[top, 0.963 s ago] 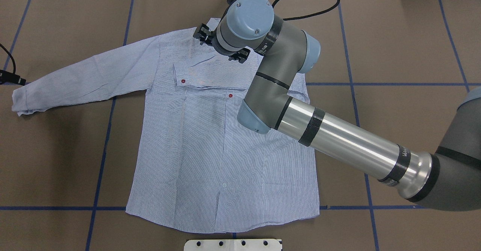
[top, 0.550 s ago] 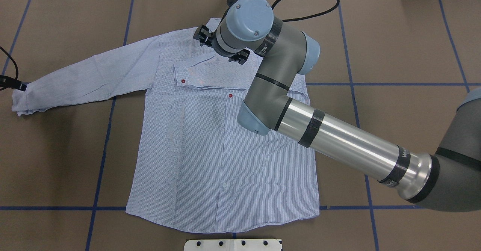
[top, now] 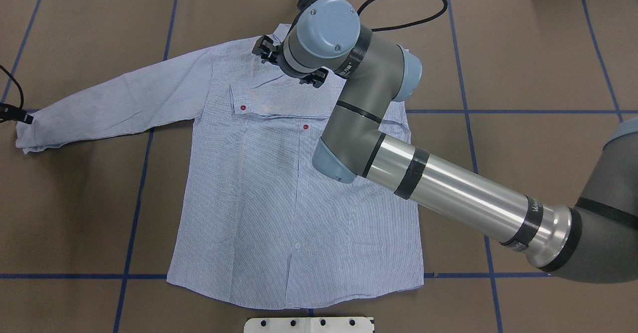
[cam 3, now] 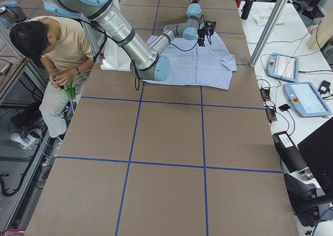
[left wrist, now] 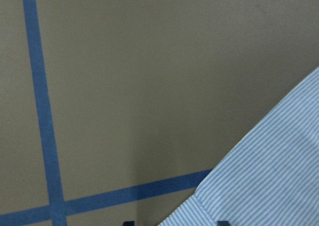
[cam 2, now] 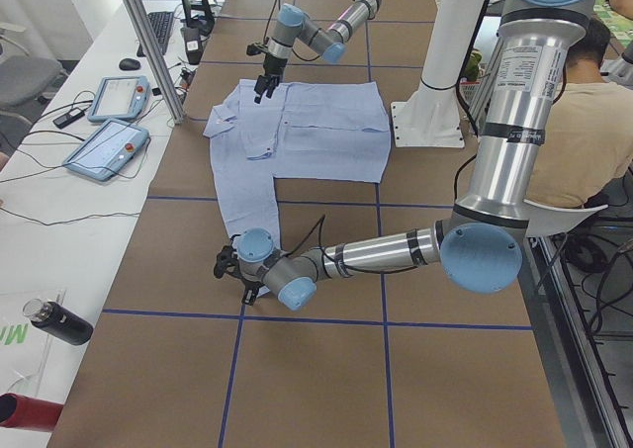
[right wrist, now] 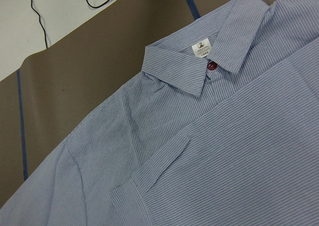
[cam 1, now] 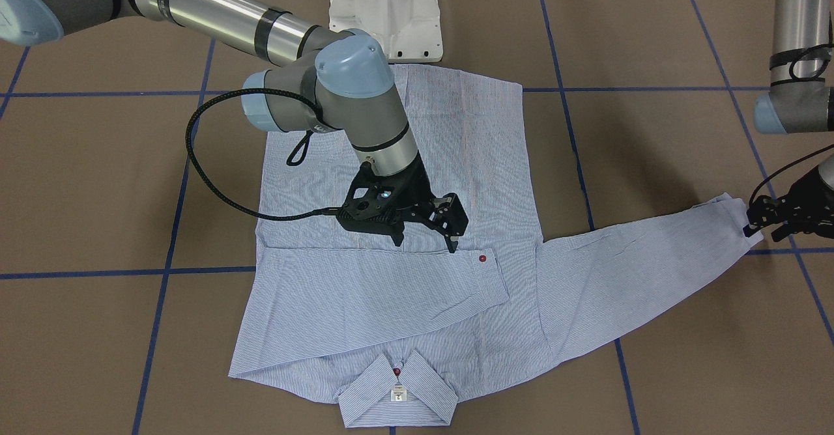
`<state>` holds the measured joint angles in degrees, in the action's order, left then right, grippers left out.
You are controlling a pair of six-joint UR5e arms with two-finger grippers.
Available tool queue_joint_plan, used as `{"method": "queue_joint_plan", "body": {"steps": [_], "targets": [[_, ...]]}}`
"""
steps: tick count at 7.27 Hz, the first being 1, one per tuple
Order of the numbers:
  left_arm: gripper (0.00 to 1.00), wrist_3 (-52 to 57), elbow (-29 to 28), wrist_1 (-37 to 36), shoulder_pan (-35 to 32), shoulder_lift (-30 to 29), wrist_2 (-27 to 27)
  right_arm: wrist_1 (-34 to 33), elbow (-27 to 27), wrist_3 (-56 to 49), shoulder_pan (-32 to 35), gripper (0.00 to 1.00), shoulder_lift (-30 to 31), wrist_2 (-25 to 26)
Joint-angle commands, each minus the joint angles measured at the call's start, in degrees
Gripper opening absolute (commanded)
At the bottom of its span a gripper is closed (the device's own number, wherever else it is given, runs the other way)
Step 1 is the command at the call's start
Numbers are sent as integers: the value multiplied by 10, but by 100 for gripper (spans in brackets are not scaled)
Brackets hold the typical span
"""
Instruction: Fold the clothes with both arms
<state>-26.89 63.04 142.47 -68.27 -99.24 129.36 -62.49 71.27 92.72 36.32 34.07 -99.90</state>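
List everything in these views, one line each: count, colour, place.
shirt: one, light blue-and-white striped, flat mid-table; one sleeve folded across chest, other stretched sideways.
table: one, brown with blue tape grid.
pedestal base: one, white, by shirt's hem.
pendants: two, pale blue-grey, side bench.
bottle: one, black, side bench.
person: one, beige shirt, off-table beside robot.
right arm: one, silver-grey, blue caps, over shirt's chest.
right fingers: two, black, open above folded sleeve.
left arm: one, same colours, reaching to outstretched cuff.
left fingers: two, black, apart at that cuff.
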Motion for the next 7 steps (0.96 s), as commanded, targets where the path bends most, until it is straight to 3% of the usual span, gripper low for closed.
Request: {"method": "queue_joint_plan", "body": {"steps": [1, 4, 5, 6, 7], "targets": [[55, 0, -1, 0, 1, 1, 1, 0, 1, 1, 0, 99, -1, 1], [51, 1, -4, 1, 6, 1, 1, 0, 6, 4, 0, 100, -1, 1], [18, 0, -3, 1, 6, 1, 2, 0, 9, 4, 0, 100, -1, 1], [0, 1, -4, 1, 6, 2, 2, 0, 11, 4, 0, 100, -1, 1], [0, 2, -4, 2, 6, 3, 8, 1, 13, 4, 0, 99, 0, 1]]}}
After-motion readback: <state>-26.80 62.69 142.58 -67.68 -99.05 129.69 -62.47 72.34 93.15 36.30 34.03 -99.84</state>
